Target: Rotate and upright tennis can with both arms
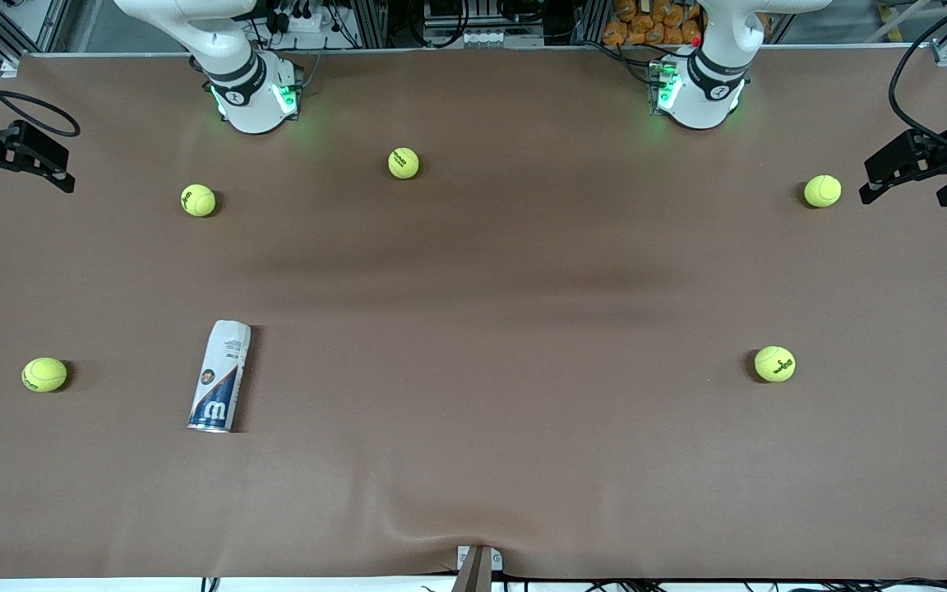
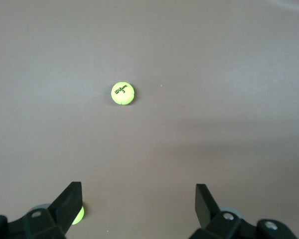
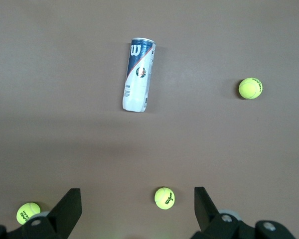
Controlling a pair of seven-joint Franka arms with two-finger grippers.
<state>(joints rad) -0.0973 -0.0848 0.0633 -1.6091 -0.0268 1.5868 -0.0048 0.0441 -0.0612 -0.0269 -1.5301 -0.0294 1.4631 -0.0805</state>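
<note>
the brown table is being spanned by two white arms whose bases are being lit green along its top edge. the left gripper is being held high over the left arm's end of the table, fingers spread wide and holding nothing; the right gripper is being held likewise over the right arm's end, also wide open and empty. the tennis can is lying on its side toward the right arm's end, its silver rim pointing toward the front camera. it is being judged light, stiff and slippery, likely to roll; it would best be pinched across its middle while the other gripper is steadying one end. five tennis balls, such as one beside the can, are being left scattered, well apart.
</note>
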